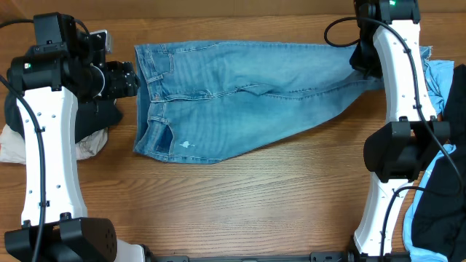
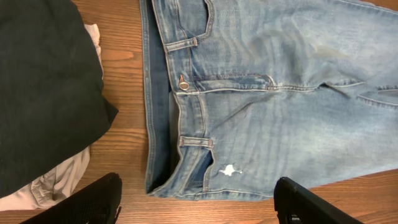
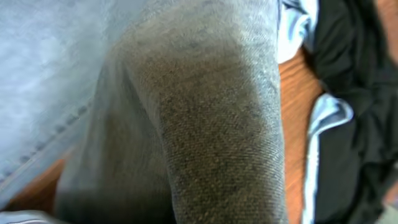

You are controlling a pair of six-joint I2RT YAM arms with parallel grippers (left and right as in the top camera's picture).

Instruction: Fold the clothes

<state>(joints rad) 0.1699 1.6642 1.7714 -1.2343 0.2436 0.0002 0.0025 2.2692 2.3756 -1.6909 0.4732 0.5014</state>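
Note:
The light-blue jeans (image 1: 247, 94) lie flat on the wooden table, waistband to the left and legs running right. My left gripper (image 1: 131, 78) is open beside the waistband. In the left wrist view its fingers (image 2: 198, 184) straddle the near waistband corner of the jeans (image 2: 280, 93) without touching it. My right gripper (image 1: 362, 60) is at the far right leg end. The right wrist view is filled by a raised fold of denim (image 3: 217, 124) that hides the fingers, and the gripper looks shut on it.
A dark navy top (image 1: 98, 116) over a white garment (image 1: 87, 145) lies left of the jeans, and it also shows in the left wrist view (image 2: 43, 81). A sky-blue cloth (image 1: 440, 76) and a black garment (image 1: 448, 189) lie at the right edge.

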